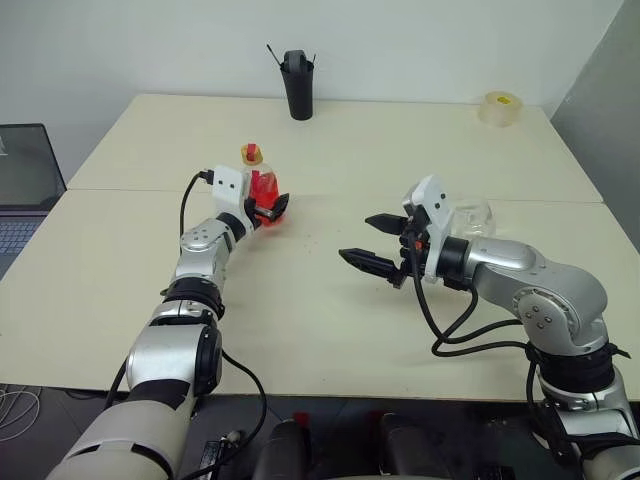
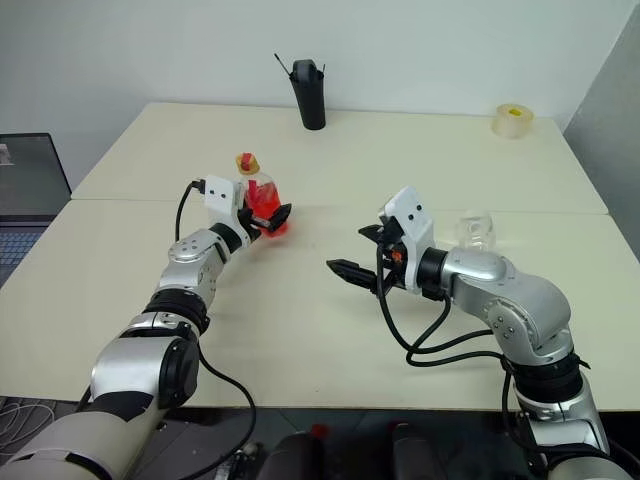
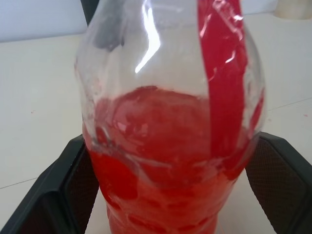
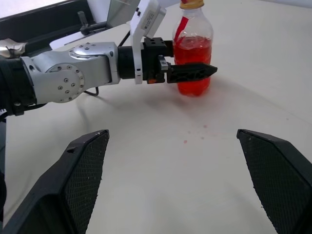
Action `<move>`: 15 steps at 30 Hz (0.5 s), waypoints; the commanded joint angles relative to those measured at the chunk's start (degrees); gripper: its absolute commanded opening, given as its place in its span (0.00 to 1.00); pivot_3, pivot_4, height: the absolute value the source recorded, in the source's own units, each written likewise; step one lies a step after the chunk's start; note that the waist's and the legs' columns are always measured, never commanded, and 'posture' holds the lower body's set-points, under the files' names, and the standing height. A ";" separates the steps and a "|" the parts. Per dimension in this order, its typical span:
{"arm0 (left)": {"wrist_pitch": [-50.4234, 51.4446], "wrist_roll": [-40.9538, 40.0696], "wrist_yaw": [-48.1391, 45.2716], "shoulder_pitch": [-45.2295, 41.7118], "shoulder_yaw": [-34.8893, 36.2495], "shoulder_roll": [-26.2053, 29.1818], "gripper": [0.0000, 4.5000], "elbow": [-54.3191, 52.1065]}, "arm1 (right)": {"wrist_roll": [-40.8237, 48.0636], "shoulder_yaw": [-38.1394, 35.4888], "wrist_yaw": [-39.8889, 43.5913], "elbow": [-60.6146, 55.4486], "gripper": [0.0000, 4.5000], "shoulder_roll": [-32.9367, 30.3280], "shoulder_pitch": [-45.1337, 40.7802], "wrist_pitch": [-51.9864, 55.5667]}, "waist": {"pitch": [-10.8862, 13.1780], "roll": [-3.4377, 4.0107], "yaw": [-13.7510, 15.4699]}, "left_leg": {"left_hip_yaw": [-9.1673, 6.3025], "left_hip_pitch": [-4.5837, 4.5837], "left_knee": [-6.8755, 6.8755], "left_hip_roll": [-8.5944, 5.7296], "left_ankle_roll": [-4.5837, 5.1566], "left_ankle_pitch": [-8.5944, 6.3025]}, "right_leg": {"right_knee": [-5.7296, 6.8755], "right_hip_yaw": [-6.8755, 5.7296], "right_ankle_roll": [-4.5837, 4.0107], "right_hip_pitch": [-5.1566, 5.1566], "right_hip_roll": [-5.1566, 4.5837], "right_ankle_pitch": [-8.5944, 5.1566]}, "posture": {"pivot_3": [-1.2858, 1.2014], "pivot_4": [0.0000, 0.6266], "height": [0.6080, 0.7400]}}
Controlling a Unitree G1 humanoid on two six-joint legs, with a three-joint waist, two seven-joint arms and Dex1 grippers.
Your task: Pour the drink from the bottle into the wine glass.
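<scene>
- Straddling the plastic bottle (image 1: 262,186), the left gripper (image 4: 187,72) has its fingers spread on either side of the rounded body, apparently not yet clamped, presumably lined up low so a grip lands where the body is widest.
- Standing upright on the cream table (image 1: 330,330), the bottle holds the red drink (image 3: 161,161) in its lower half, yellowish cap on.
- Hovering mid-table, the right gripper (image 2: 362,252) is spread wide and empty.
- Behind that arm, the wine glass (image 2: 476,230) waits on the table, well apart from the bottle.
</scene>
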 commanded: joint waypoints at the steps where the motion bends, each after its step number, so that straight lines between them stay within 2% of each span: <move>1: -1.71 0.68 0.64 -2.62 0.42 0.08 0.99 0.87 | -0.89 -0.30 -0.25 -1.08 1.00 0.60 -0.54 -1.51 | 0.00 0.00 0.00 | -0.01 0.00 0.00 0.00 0.00 0.00 | 0.00 -0.01 0.00 0.00 0.00 0.00 | 0.52 0.24 1.00; 15: -3.34 0.67 3.12 -6.55 3.24 -2.11 0.99 5.48 | -3.25 -0.69 -0.35 -1.06 1.00 1.67 -0.43 -1.56 | 0.00 0.00 0.04 | -0.02 -0.01 0.00 -0.01 -0.01 0.00 | 0.00 -0.06 0.00 0.00 -0.01 0.00 | 0.52 0.24 1.00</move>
